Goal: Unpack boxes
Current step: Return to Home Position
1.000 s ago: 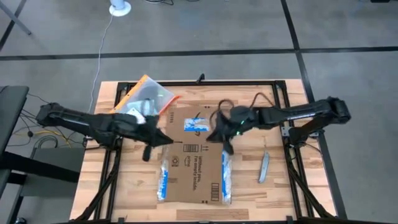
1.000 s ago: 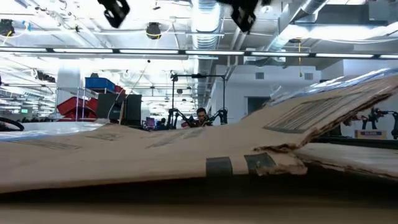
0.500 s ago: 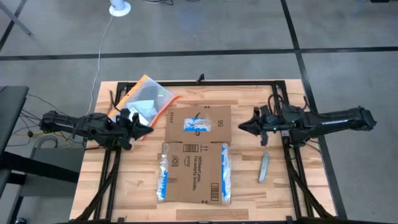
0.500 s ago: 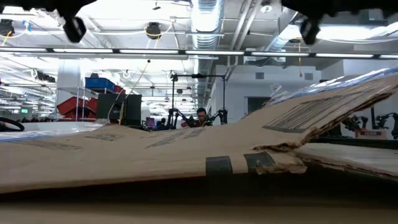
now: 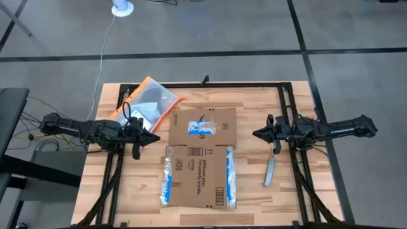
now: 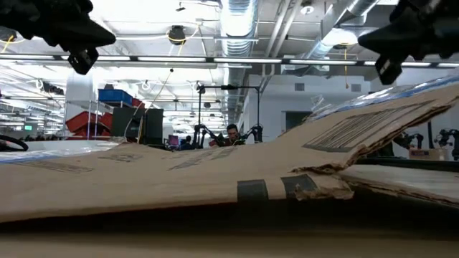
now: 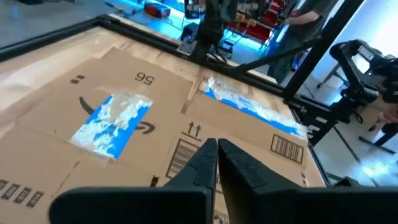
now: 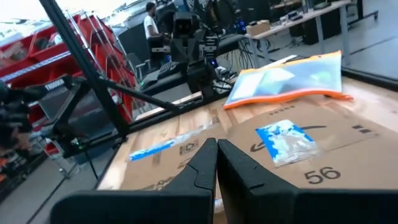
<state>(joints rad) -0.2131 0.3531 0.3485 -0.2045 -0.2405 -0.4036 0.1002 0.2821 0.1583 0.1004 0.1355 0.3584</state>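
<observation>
The brown cardboard box [image 5: 200, 156] lies opened out flat on the table's middle, with blue-and-white tape strips and a barcode showing. In the low view its right part [image 6: 373, 125] rises a little off the table. My left gripper [image 5: 156, 137] hovers shut just off the box's left edge, pointing at it; the left wrist view shows the gripper [image 7: 217, 146] with nothing between its fingers. My right gripper [image 5: 255, 134] hovers shut right of the box, also pointing at it, and is shown shut [image 8: 216, 144] in its own wrist view.
An orange-edged clear pouch [image 5: 149, 102] lies at the far left, partly behind the left arm. A grey tool [image 5: 269, 172] lies on the wood right of the box, near the right arm. A black frame [image 5: 289, 108] edges the table.
Both grippers have drawn back from above the box's middle, the left toward the table's left edge and the right toward its right edge, and both have come lower. The box has stayed where it was.
</observation>
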